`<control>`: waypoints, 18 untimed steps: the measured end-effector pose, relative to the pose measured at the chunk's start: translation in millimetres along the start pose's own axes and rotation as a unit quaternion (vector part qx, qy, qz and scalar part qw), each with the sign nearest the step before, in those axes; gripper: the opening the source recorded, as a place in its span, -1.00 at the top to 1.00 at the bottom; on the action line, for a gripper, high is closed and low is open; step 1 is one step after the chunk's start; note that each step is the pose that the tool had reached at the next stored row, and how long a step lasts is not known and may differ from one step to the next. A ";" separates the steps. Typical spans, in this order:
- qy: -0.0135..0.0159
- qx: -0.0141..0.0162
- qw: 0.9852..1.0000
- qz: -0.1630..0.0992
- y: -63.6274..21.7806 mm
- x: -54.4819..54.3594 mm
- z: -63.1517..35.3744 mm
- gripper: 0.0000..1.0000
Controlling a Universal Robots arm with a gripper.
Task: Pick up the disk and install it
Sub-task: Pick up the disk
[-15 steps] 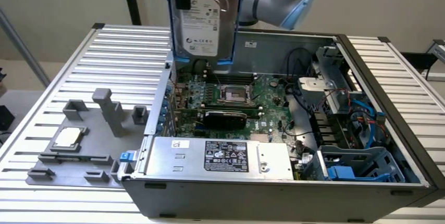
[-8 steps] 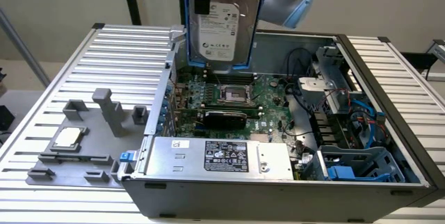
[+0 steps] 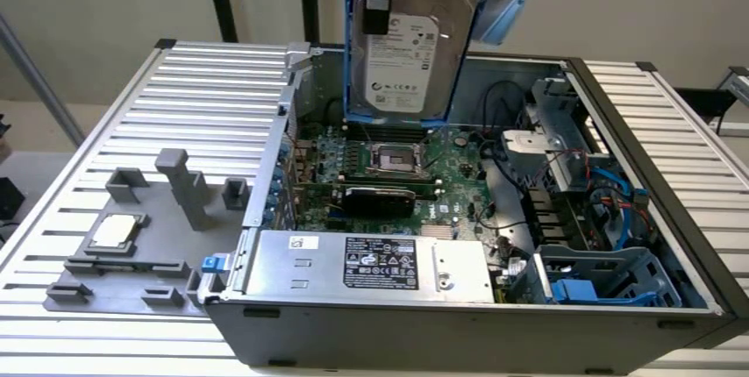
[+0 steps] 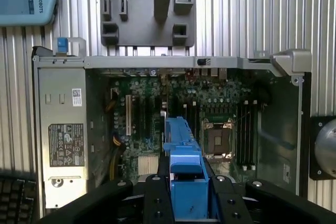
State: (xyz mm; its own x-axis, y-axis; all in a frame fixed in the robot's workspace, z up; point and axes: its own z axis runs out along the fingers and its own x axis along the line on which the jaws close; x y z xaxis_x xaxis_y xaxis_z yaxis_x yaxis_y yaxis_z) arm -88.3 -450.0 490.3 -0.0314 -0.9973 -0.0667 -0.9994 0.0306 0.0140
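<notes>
Wrist view: disk [image 4: 182, 142] clamped edge-on between the jaws above motherboard [image 4: 147, 103].

Open case [image 3: 351, 342] under disk [image 3: 412, 53]; fixture plate [image 3: 164, 241] beside.

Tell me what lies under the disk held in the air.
Under the disk is the open computer case, with its green motherboard and processor socket. In the wrist view the disk covers a strip of the motherboard.

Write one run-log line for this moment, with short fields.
hand: shut on disk | disk: held upright above open computer case | install: not yet done
</notes>
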 end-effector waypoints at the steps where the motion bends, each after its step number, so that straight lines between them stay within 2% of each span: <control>1: 0.000 0.000 1.000 0.000 -3.7 1.9 -0.1 0.35; 18: 0.000 0.002 1.000 0.000 -57.8 35.5 -0.7 0.35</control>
State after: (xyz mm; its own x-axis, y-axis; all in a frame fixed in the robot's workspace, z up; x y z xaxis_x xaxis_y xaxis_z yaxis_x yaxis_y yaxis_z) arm -31.7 -487.2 487.8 -0.0312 -0.9973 -0.0668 -0.9995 0.0305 0.0107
